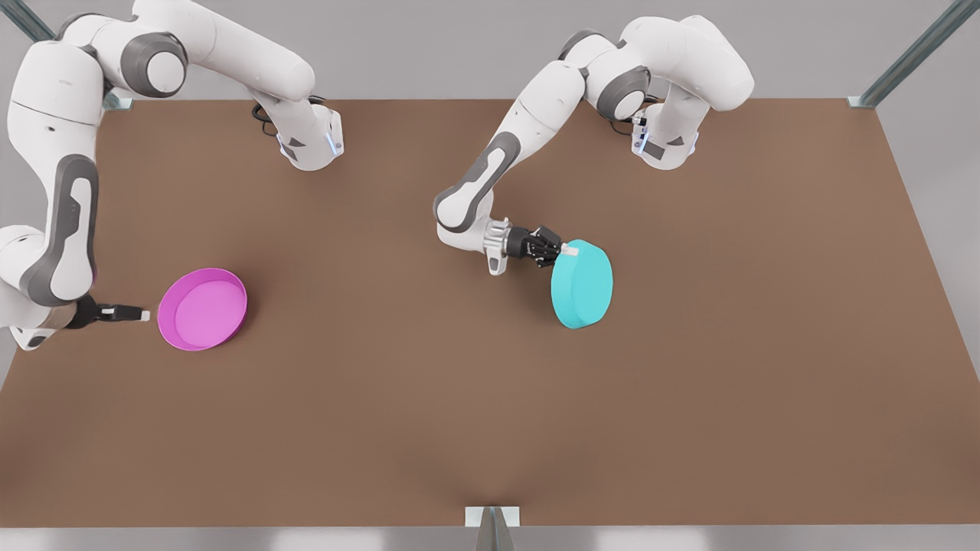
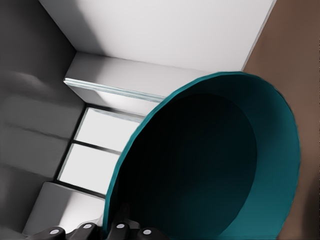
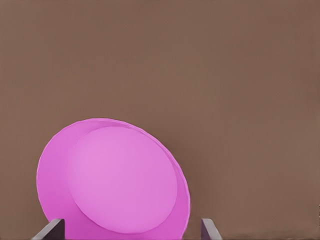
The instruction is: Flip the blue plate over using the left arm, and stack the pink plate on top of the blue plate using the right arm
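The left arm's small black two-finger tool (image 1: 565, 249) sits a little toward 1 o'clock of the centre of the flat brown bench (image 1: 490, 428) in the front view, clamped on the rim of the round, shallow cyan-turquoise blue plate (image 1: 582, 284). The plate is tipped up nearly on edge, its flat underside facing the front camera and its hollow side turned away; the grip is at the plate's 11 o'clock edge. In the left wrist view the plate's dark hollow interior (image 2: 200, 165) faces the camera, with the black tool body at its rim.

The round, shallow magenta pink plate (image 1: 203, 308) lies flat and open side up on the bench toward 9 o'clock, well apart from the blue plate. The right arm's black tool (image 1: 143, 314) is at the pink plate's 9 o'clock side, just beside the rim and apart from it, pointing at it. In the right wrist view the pink plate (image 3: 112, 180) lies just ahead of the tool, whose two dark fingertips (image 3: 50, 229) stand spread wide, gripping nothing.
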Motion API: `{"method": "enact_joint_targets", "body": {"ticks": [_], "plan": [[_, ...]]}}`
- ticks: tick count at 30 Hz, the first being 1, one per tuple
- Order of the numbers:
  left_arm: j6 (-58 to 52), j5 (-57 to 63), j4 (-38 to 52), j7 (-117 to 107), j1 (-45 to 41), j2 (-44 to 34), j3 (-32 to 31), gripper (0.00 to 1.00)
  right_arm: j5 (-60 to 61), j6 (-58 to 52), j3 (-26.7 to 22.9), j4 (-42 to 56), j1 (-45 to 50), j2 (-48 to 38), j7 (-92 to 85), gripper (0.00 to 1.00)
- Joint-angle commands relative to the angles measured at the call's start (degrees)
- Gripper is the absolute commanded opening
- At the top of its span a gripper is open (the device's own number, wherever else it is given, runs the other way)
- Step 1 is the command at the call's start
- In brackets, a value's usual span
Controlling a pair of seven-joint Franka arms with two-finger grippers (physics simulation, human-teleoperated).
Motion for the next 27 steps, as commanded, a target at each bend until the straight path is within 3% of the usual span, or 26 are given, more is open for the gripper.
{"method": "enact_joint_targets", "body": {"ticks": [1,2,3,6,20,27], "plan": [[0.1,-1.7,0.1,-0.1,-0.2,0.1,0.1,0.47,0.2,0.2,0.0,0.1,-0.6,0.3,1.9,1.0],[0.1,-1.7,0.1,-0.1,-0.4,0.2,0.0,0.54,0.7,1.2,0.0,0.1,-2.0,1.0,2.4,1.0],[0.1,-1.7,0.1,-0.1,-0.7,0.4,0.1,0.77,2.9,1.7,0.0,0.0,-3.4,2.0,2.4,1.0],[-0.2,-2.4,0.1,-0.1,-1.4,0.6,0.0,0.94,5.3,1.6,0.0,-2.0,-6.7,5.3,3.9,1.0],[-4.7,-2.2,4.3,0.5,-1.8,2.3,-4.2,0.96,4.9,2.0,0.0,-4.1,-4.7,6.1,3.0,1.0],[-4.1,-6.5,10.9,0.3,-1.6,5.0,-8.2,0.96,4.4,4.1,0.0,-4.7,-5.0,7.6,-1.3,1.0]]}}
